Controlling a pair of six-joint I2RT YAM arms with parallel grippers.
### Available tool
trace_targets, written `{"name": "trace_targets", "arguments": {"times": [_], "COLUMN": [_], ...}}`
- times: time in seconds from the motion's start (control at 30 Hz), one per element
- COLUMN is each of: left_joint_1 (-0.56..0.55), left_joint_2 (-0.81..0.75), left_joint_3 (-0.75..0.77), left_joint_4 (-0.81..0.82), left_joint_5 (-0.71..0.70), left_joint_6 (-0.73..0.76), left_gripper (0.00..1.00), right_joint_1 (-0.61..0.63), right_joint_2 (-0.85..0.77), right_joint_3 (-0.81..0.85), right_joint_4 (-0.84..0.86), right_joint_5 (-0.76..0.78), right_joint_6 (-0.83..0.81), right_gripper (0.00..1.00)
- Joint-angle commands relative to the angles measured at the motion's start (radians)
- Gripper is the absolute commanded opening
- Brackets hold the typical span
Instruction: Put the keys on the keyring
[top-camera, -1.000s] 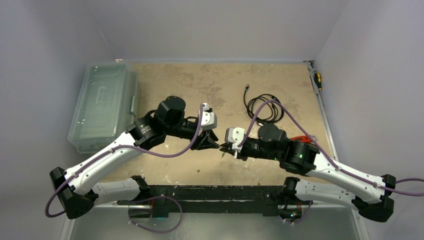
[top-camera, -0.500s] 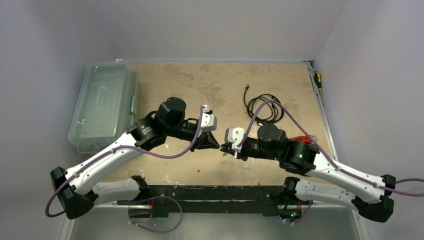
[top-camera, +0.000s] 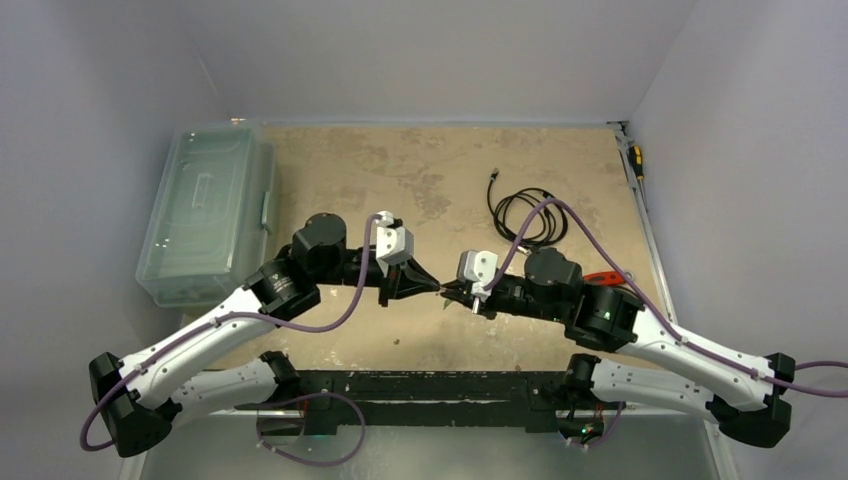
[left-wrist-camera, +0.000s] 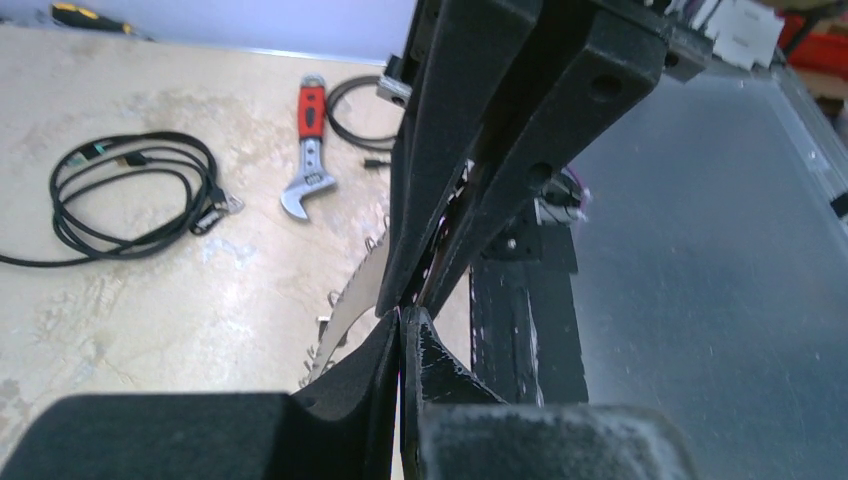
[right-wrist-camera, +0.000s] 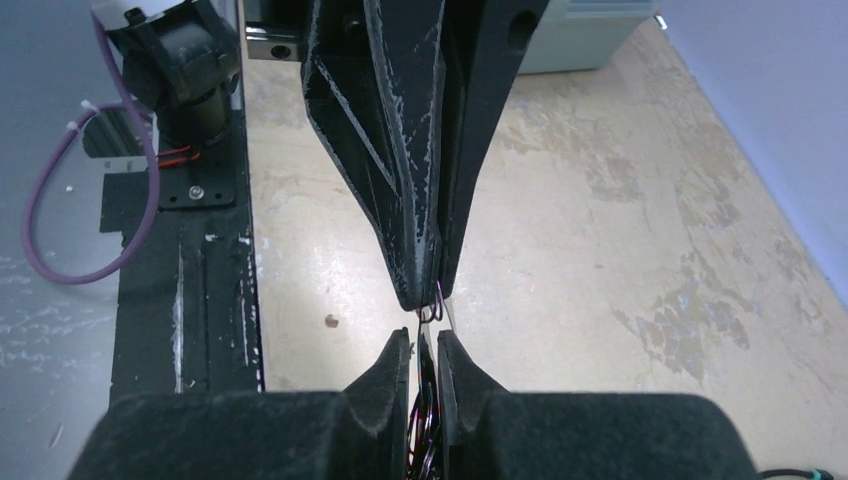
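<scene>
Silver-pale rim, which I take for the keyring, shows just under the meeting tips, off the tabletop, pinched by my clenched right gripper. My left gripper has just swung in and snapped shut tip to tip against it, so threading looks begun. Its own fingers hide what it nips; the keys I cannot make out.

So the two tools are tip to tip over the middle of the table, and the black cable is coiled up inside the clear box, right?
Not quite: the top view shows the black cable coiled on the bare table, well away from the clear box. The left tool and right tool do meet tip to tip.
</scene>
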Motion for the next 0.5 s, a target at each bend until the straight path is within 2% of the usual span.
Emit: {"name": "trace_targets", "arguments": {"times": [0.0, 0.1, 0.3, 0.47], "left_joint_1": [-0.003, -0.003, -0.002, -0.003], "left_joint_2": [-0.031, -0.041, -0.036, -0.028], "left_joint_3": [-0.059, -0.095, -0.130, -0.208], "left_joint_4": [0.330, 0.403, 0.442, 0.582], "left_joint_5": [-0.072, -0.120, -0.226, -0.260], "left_joint_6": [-0.202, -0.258, -0.292, -0.349], "left_gripper": [0.00, 0.00, 0.00, 0.00], "right_joint_1": [0.001, 0.001, 0.001, 0.001], "right_joint_2": [-0.024, -0.012, 0.030, 0.038], "right_joint_3": [-0.016, -0.022, -0.020, -0.044], "right_joint_4": [0.138, 0.166, 0.210, 0.317], "right_joint_5": [0.051, 0.085, 0.122, 0.170], "right_joint_6": [0.049, 0.074, 0.106, 0.154], "right_gripper": [0.00, 0.00, 0.00, 0.00]}}
